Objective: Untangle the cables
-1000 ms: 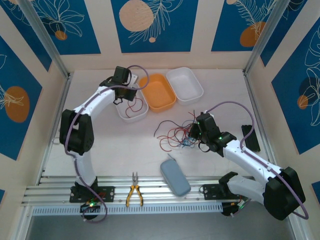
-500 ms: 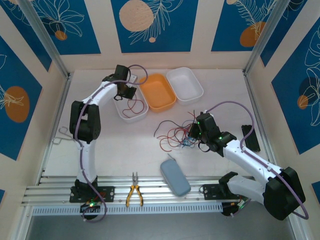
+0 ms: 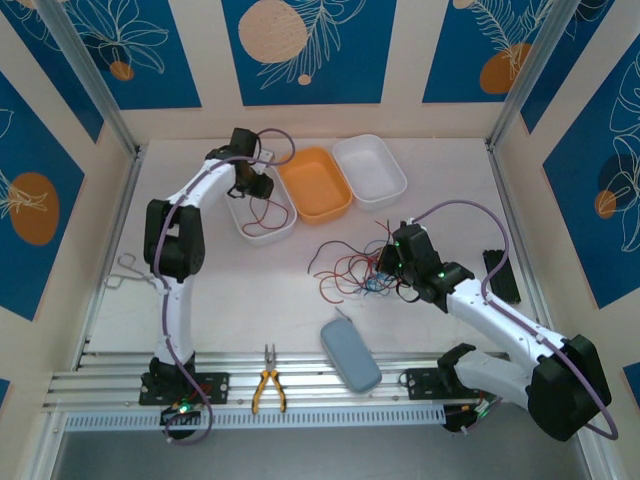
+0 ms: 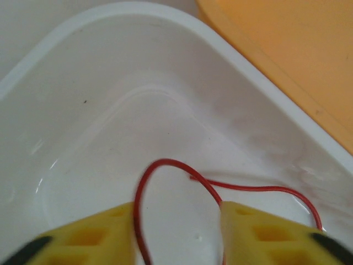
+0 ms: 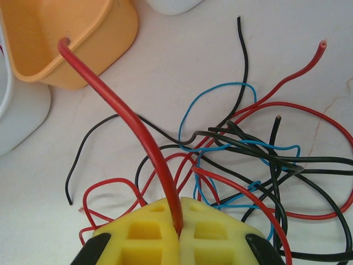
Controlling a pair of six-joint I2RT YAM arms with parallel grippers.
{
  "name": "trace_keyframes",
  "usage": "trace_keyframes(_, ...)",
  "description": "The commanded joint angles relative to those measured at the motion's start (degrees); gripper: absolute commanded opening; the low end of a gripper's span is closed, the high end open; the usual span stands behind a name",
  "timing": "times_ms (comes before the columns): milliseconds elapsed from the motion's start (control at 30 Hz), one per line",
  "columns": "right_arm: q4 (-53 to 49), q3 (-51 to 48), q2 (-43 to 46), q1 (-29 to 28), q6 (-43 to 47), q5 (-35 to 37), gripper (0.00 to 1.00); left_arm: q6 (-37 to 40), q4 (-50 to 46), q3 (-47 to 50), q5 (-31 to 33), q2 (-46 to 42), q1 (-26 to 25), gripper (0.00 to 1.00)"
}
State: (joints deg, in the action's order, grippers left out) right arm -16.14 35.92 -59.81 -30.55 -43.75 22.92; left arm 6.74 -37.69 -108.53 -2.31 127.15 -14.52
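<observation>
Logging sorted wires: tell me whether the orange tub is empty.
Empty: the orange tub shows a bare floor from above, no wire inside.

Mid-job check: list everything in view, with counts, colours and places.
orange tray: one, orange, back centre
white trays: two, white, either side of it
cable tangle: one, red, black and light blue, table centre
held red cable: one, red, raised above tangle
loose red cable: one, red, in left-hand white tray
pliers: one, yellow handles, near rail
case: one, grey-blue, near centre
scissor-handled tool: one, metal, left edge
flat black item: one, black, right edge
left gripper: one, yellow fingers, open astride loose red cable
right gripper: one, yellow fingers, shut on held red cable
</observation>
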Motion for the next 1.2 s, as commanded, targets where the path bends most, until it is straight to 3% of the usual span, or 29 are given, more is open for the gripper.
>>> trace_keyframes(0, -0.3, 1.8, 1.6, -0.6, 0.6, -0.5, 0.00, 0.0, -1.9, -1.4, 1.1, -6.0, 0.3, 0.57)
trace_keyframes(167, -1.1, 2.3, 2.1, -0.7, 1.0, -0.4, 0.00, -0.4, -1.0, 1.0, 1.6, -10.4, 0.4, 0.82)
trace_keyframes(333, -1.4, 3.1, 2.2, -0.7, 1.5, -0.5, 0.00, -1.5, 0.2, 4.2, 0.7, -15.1, 0.4, 1.00)
trace_keyframes(567, -3.2, 5.2, 2.5, -0.9, 1.6, -1.0, 0.00, -6.4, 11.1, 19.8, -6.4, -29.6, 0.2, 1.00)
trace_keyframes(733, -4.2, 7.5, 3.1, -1.3, 1.6, -1.9, 0.00, -15.0, 28.5, 38.8, -18.0, -42.7, 0.2, 1.00)
trace_keyframes(833, -4.3, 9.1, 3.6, -1.4, 1.6, -2.5, 0.00, -23.0, 43.5, 51.6, -25.6, -48.9, -0.6, 1.00)
trace_keyframes(900, -4.1, 10.5, 3.7, -1.4, 1.9, -3.2, 0.00, -26.7, 52.6, 58.7, -28.6, -51.7, -2.7, 0.97)
trace_keyframes(1000, -4.3, 13.4, 3.6, -1.4, 2.4, -4.1, 0.00, -26.8, 57.9, 64.1, -29.7, -53.2, -8.0, 0.89)
trace_keyframes(1167, -5.3, 17.9, 3.4, -2.1, 2.9, -4.7, 0.00, -27.2, 67.3, 72.0, -25.1, -51.1, -18.5, 0.89)
